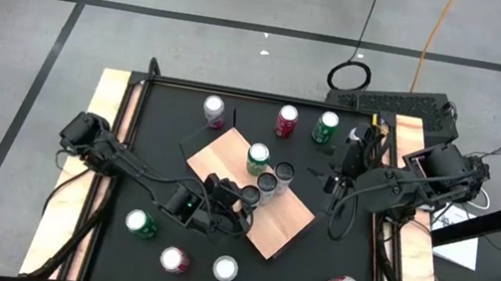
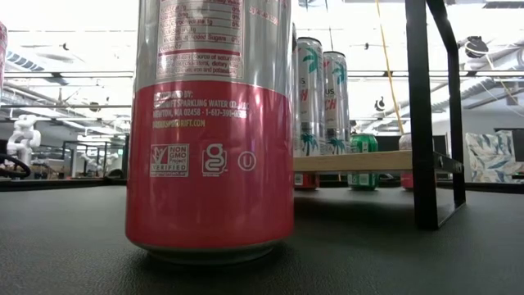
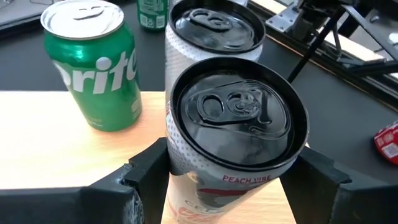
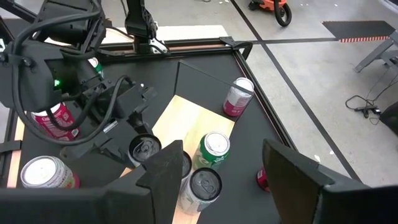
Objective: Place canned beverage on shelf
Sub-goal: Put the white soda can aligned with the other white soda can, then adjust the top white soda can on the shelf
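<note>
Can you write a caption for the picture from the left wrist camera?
Left gripper around a black-topped can on the shelf, beside a green Sprite can.

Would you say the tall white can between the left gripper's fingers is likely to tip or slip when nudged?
Probably tippy: the white can stands tall and narrow on the shelf. Its smooth wall may slip between the left gripper's fingers. Another tall can and a green can stand close, so bumps seem likely.

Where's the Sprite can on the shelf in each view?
High: Sprite can near centre, on the shelf.
Low: a green can shows; cannot tell if it is this one.
Left wrist: upper left.
Right wrist: lower centre.
Shared landmark: the shelf.
</note>
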Tool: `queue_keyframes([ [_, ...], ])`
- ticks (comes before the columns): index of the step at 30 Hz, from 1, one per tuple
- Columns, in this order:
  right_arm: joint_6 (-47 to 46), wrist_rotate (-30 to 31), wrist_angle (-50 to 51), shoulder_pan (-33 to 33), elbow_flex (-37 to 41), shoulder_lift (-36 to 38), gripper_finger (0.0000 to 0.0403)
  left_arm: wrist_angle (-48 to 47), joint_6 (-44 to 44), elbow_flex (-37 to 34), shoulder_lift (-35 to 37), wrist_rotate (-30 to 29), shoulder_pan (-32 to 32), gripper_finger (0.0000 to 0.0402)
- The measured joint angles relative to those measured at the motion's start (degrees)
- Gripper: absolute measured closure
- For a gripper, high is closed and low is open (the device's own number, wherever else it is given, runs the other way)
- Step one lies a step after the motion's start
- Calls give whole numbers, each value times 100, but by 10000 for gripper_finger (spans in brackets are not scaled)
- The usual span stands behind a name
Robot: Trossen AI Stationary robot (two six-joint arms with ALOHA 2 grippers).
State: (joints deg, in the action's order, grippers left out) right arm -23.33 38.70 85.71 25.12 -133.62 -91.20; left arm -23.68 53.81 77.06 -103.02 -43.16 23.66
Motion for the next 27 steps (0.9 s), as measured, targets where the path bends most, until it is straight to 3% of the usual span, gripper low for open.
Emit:
queue_keyframes([
  [9,0,0,-17,-2,0,0,206,-24,128,4,0,37,-2,151],
  [20,2,0,-19,0,0,1,206,-54,214,-15,-9,342,4,49],
  [27,-6,0,-17,-2,0,2,206,-126,438,-13,96,714,0,34],
])
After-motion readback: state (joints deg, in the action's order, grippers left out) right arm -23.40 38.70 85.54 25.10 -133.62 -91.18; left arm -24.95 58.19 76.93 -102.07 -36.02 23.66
